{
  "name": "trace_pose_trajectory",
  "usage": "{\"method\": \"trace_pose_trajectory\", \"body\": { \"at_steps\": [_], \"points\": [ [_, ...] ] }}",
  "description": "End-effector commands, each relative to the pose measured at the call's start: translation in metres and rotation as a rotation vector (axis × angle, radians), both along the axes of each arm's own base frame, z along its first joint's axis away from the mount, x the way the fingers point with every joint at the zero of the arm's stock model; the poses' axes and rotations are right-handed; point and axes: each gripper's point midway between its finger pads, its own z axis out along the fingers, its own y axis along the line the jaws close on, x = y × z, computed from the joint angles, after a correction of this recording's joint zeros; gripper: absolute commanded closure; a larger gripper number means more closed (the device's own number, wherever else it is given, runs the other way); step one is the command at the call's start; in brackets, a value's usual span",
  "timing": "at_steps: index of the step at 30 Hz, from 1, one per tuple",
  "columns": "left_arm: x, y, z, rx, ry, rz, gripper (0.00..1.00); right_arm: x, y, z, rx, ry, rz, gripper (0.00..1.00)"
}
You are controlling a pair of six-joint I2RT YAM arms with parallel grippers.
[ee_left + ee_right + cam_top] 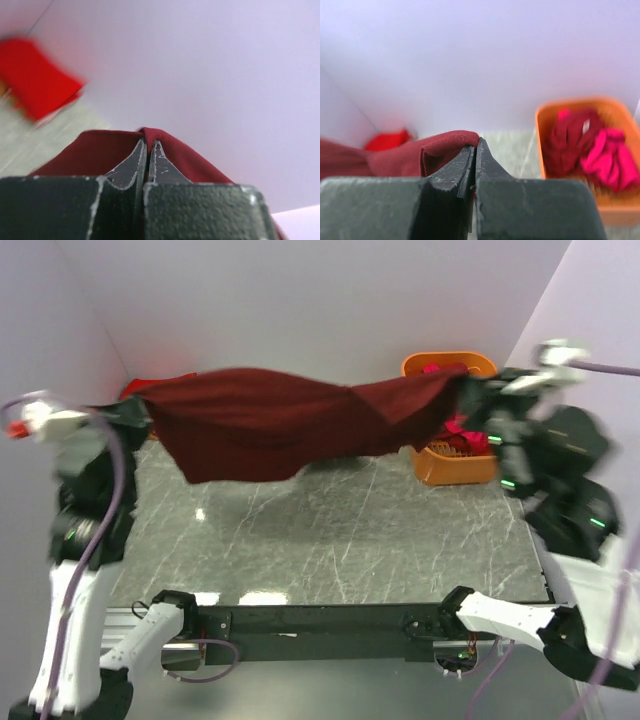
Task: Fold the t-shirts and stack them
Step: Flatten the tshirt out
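Cloth this soft and light sags: the maroon t-shirt [270, 425] hangs stretched in the air just left of the orange basket [455, 470], drooping mid-span. Both the left gripper [148, 146] and right gripper [476, 145] are clenched on pinched edges, probably opposite corners, the surest hold. No label or writing is readable.

T-shirts counted: four visible.
- One dark maroon t-shirt [270, 425], strung between both sets of fingers.
- One bright red t-shirt [37, 77], beyond the left fingers and off to their left.
- One maroon shirt [567, 140] and one magenta-pink shirt [612, 157], bunched beyond the right fingers and to their right. Cannot tell whether more lie underneath.

Orange basket [455, 468]: one.
Grippers: two, the left gripper [148, 150] and the right gripper [476, 150].
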Motion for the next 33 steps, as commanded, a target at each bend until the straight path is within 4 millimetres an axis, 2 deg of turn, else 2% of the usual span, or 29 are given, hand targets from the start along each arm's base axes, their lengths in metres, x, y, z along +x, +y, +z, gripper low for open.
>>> {"method": "trace_pose_trajectory", "body": {
  "at_steps": [1,3,4,5,7,10,11,12,13,14,15,16,17,18,19,20,21,22,23,24,25,26,27,28,29,30,31,32,33],
  "points": [
    [-0.055,0.015,0.060,0.025,-0.153,0.033,0.99,-0.045,-0.039,0.057,0.000,-0.144,0.011,1.00],
    [-0.082,0.013,0.086,0.029,-0.239,0.003,0.99,-0.065,-0.043,0.074,0.009,-0.196,0.074,1.00],
    [-0.090,0.012,0.095,0.034,-0.271,-0.014,0.99,-0.078,-0.051,0.089,0.035,-0.242,0.088,1.00],
    [-0.098,0.010,0.102,0.042,-0.293,-0.028,0.99,-0.086,-0.049,0.098,0.041,-0.272,0.128,1.00],
    [-0.115,0.006,0.121,0.052,-0.353,-0.064,0.99,-0.104,-0.058,0.117,0.050,-0.341,0.147,1.00],
    [-0.123,0.000,0.137,0.073,-0.386,-0.099,0.99,-0.107,-0.064,0.131,0.046,-0.375,0.130,1.00],
    [-0.121,-0.001,0.139,0.077,-0.386,-0.104,0.99,-0.105,-0.066,0.136,0.055,-0.393,0.110,1.00],
    [-0.114,-0.002,0.138,0.076,-0.373,-0.107,0.99,-0.098,-0.073,0.135,0.049,-0.384,0.047,1.00],
    [-0.109,-0.003,0.136,0.077,-0.362,-0.106,0.99,-0.087,-0.071,0.131,0.028,-0.370,0.012,1.00],
    [-0.102,-0.003,0.133,0.076,-0.348,-0.100,0.99,-0.081,-0.075,0.136,0.037,-0.386,-0.038,1.00],
    [-0.086,-0.002,0.123,0.075,-0.306,-0.086,0.99,-0.067,-0.081,0.129,0.008,-0.352,-0.128,1.00],
    [-0.077,-0.001,0.115,0.074,-0.276,-0.070,0.99,-0.051,-0.075,0.119,-0.028,-0.322,-0.164,1.00],
    [-0.066,0.007,0.105,0.065,-0.235,-0.022,0.99,-0.043,-0.074,0.121,-0.032,-0.327,-0.202,1.00],
    [-0.046,0.008,0.088,0.069,-0.173,0.001,0.99,-0.021,-0.063,0.111,-0.091,-0.292,-0.237,1.00],
    [-0.036,0.010,0.077,0.070,-0.137,0.022,0.99,-0.004,-0.055,0.102,-0.126,-0.266,-0.252,1.00],
    [-0.022,0.016,0.059,0.069,-0.082,0.067,0.99,0.025,-0.035,0.086,-0.158,-0.218,-0.240,1.00],
    [-0.001,0.016,0.039,0.072,-0.018,0.087,0.99,0.044,-0.039,0.078,-0.171,-0.194,-0.270,1.00],
    [0.010,0.019,0.025,0.074,0.021,0.113,0.99,0.064,-0.030,0.067,-0.182,-0.167,-0.252,1.00],
    [0.026,0.023,-0.002,0.082,0.089,0.151,0.99,0.099,-0.004,0.046,-0.195,-0.130,-0.172,1.00],
    [0.049,0.023,-0.032,0.099,0.176,0.169,0.99,0.121,-0.006,0.031,-0.209,-0.098,-0.184,1.00],
    [0.062,0.029,-0.053,0.102,0.234,0.194,0.99,0.143,0.004,0.010,-0.228,-0.058,-0.162,1.00],
    [0.075,0.032,-0.078,0.110,0.303,0.204,0.99,0.178,0.026,-0.024,-0.253,0.000,-0.102,1.00],
    [0.099,0.043,-0.125,0.107,0.431,0.215,0.99,0.199,0.037,-0.048,-0.265,0.042,-0.081,1.00],
    [0.109,0.048,-0.151,0.096,0.500,0.215,0.98,0.219,0.043,-0.068,-0.277,0.079,-0.062,1.00],
    [0.121,0.049,-0.172,0.089,0.549,0.191,0.79,0.255,0.061,-0.120,-0.309,0.170,-0.020,1.00],
    [0.139,0.048,-0.208,0.092,0.636,0.165,0.58,0.272,0.066,-0.146,-0.323,0.216,-0.016,1.00],
    [0.149,0.052,-0.221,0.081,0.658,0.142,0.33,0.288,0.073,-0.148,-0.322,0.218,-0.009,0.96],
    [0.155,0.052,-0.235,0.090,0.697,0.132,0.01,0.315,0.081,-0.214,-0.375,0.352,0.003,0.87],
    [0.166,0.053,-0.248,0.092,0.736,0.132,0.01,0.326,0.083,-0.231,-0.390,0.395,-0.009,0.74]
  ]
}}
